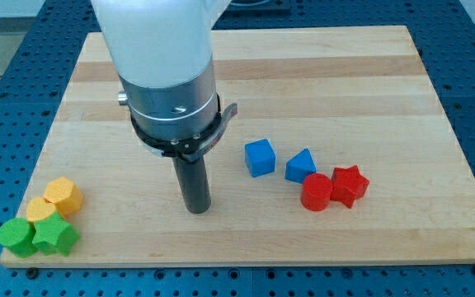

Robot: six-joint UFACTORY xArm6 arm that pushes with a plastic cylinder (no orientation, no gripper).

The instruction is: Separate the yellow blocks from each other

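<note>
Starting nearest the view's bottom-left corner of the pale wooden bench (246, 49), a green round plastic block (15, 237) and a green star-shaped block (54, 237) sit touching, with the two yellow plastic blocks just behind them: one yellow block (40, 209) pressed against the greens, the other yellow hexagonal block (63, 195) touching it on its upper right. Farther in, my tip (196, 208) rests mid-bench, well apart from that cluster, which lies to its left and slightly toward the view's bottom. The end effector is a plain dark rod, holding nothing. Beyond, to the right, stand a blue cube (260, 157), a blue wedge-like block (301, 166), a red cylinder (316, 193) and a red star-shaped block (350, 185).
</note>
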